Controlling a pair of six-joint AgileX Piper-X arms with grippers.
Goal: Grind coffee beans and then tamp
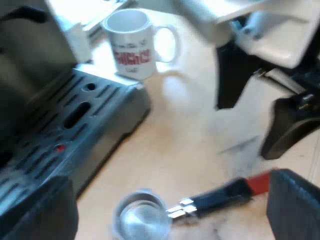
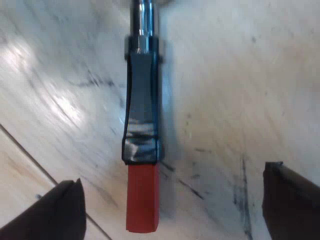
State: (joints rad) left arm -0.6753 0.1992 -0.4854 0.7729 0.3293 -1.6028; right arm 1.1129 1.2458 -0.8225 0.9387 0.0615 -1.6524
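So the holder point(image 1: 142, 220) is lying loose on the table point(image 1: 190, 140), just beside the front edge of the espresso machine point(image 1: 30, 60). Its metal basket sits nearest the machine's drip tray point(image 1: 75, 120), with the dark handle point(image 2: 142, 90) pointing away from it.

Nothing is lying on the holder. The closest things to it are the drip tray and a white mug point(image 1: 132, 45) with red lettering, which stands well beyond the basket, right against the tray's far corner.

The left wrist view takes in the whole holder, plus the machine, the mug and the right arm hanging over the table near the holder's red end point(image 2: 142, 200). The right wrist view looks straight down on the handle only, with scuffed, marked table all around it.

The right gripper point(image 2: 172, 175) is spread wide, one finger point(image 2: 60, 212) on each side of the red end and neither touching it. The left gripper point(image 1: 170, 182) is also spread wide and holds nothing, hovering above the holder.

Containers: the basket shows bare shiny metal inside, and the mug's inside looks plain white.
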